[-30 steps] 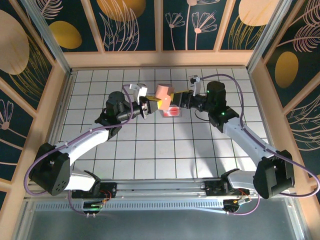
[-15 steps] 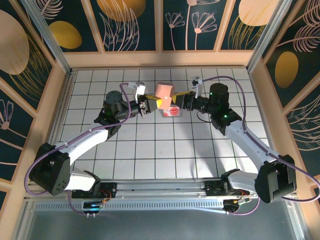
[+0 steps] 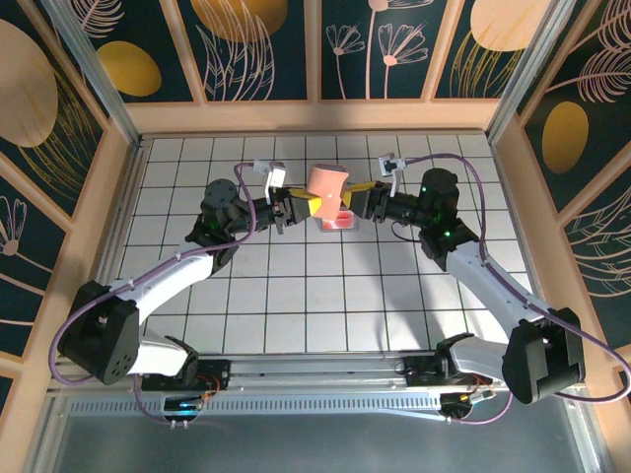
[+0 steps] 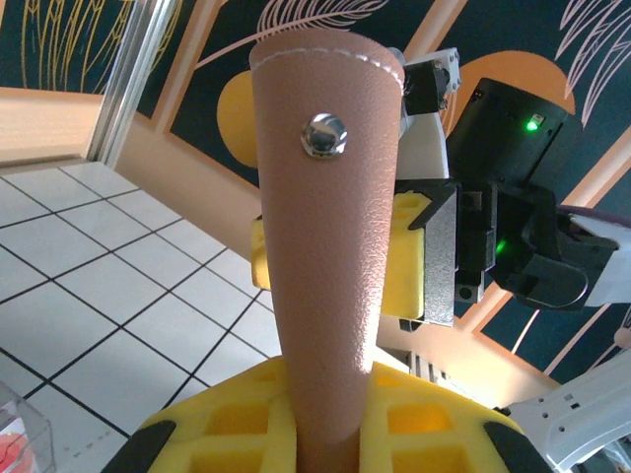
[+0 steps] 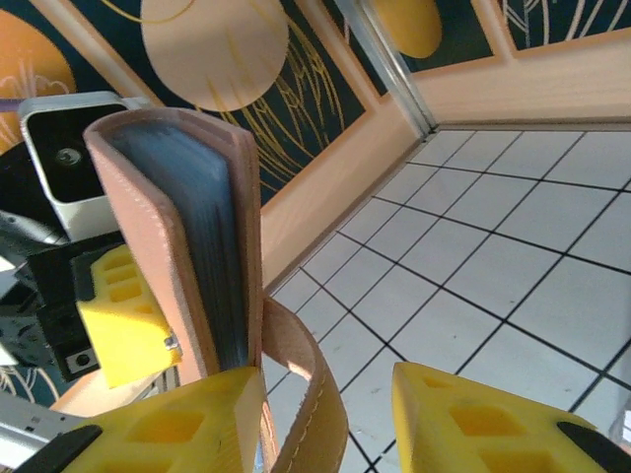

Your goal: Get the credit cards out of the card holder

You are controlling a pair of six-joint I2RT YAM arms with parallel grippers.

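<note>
Tan-brown leather folding card holder [image 3: 326, 184] hangs above the white tiled counter [image 3: 296, 286], clamped upright by the left fingers [image 4: 227, 434]. Right fingers [image 5: 463, 414] stand parted around its side tab [image 5: 306, 394]. They should pinch a credit card edge, not leather, then pull straight.

Card holder [image 4: 330, 246]: lower end hidden within left gripper [image 4: 330, 448], cropped by bottom edge. Clear box [image 4: 15, 434]: 1 corner visible, rest cut off; red contents blurred, unidentifiable.
</note>
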